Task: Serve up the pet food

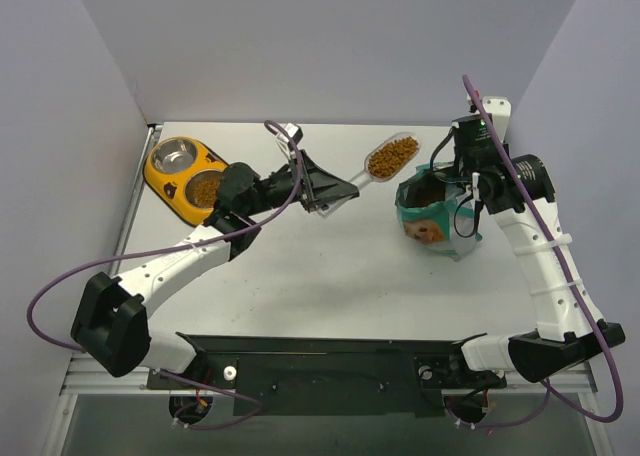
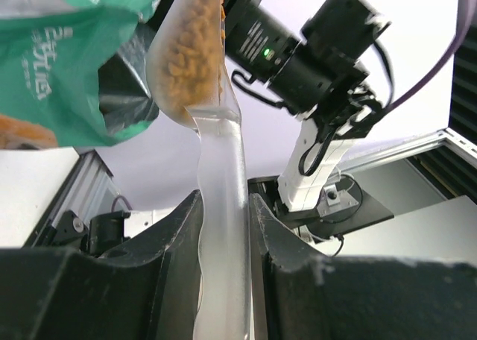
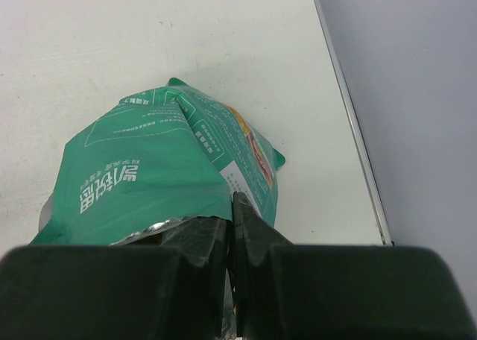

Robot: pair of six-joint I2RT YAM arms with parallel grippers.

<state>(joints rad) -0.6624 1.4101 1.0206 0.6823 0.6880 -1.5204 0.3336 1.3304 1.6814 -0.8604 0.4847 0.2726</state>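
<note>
My left gripper is shut on the handle of the clear plastic scoop, held level above the table just left of the pouch. The scoop is full of brown pet food, also seen in the left wrist view. The teal-and-white pouch stands open at the right, with kibble visible inside. My right gripper is shut on the pouch's top rim. The yellow feeder sits at the far left; its near steel bowl holds pet food, its far bowl holds none.
The white walls close in on the left, back and right. The table's metal edge runs close behind the pouch on the right. The left arm's purple cable loops above that arm's forearm and wrist.
</note>
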